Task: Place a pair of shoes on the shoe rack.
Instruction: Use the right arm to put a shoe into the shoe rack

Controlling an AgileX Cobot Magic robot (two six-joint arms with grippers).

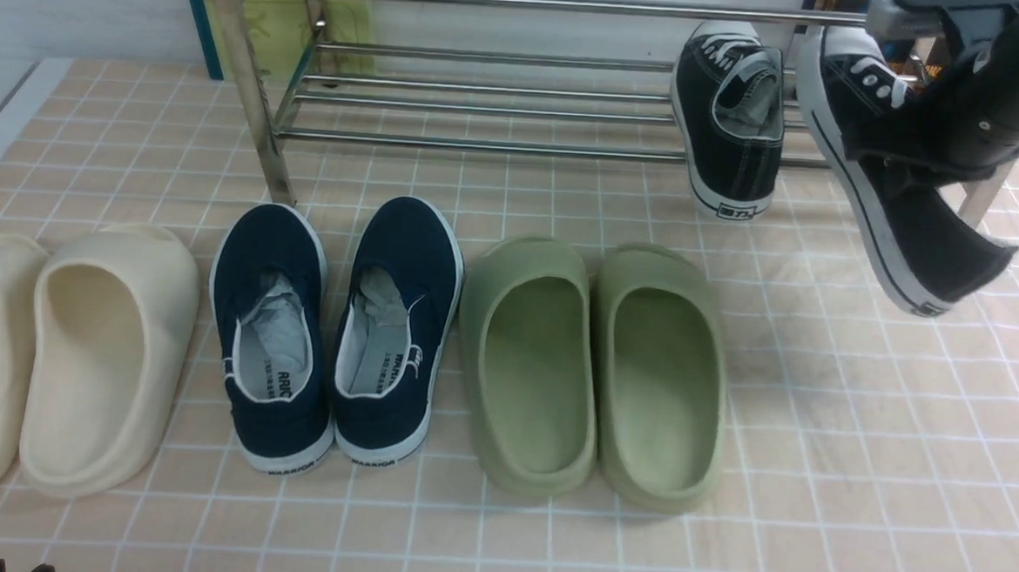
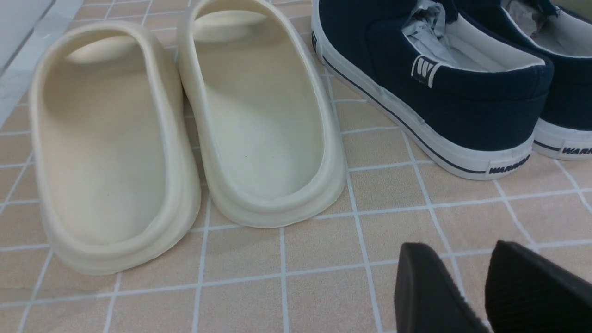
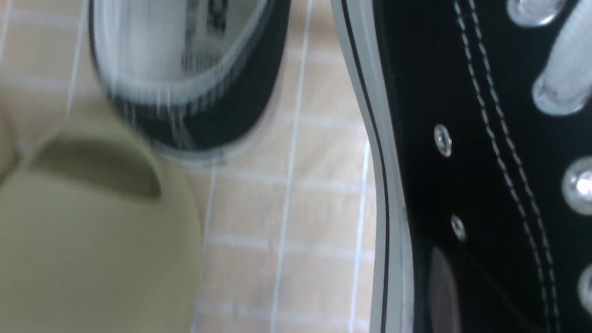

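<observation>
Sneaker airborne at rack, r. hand apparently clamped

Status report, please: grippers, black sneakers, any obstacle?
Left gripper open, empty. Right gripper shut on second sneaker, lifted near rack. First sneaker on rack, heel overhanging. No obstacle seen.
</observation>
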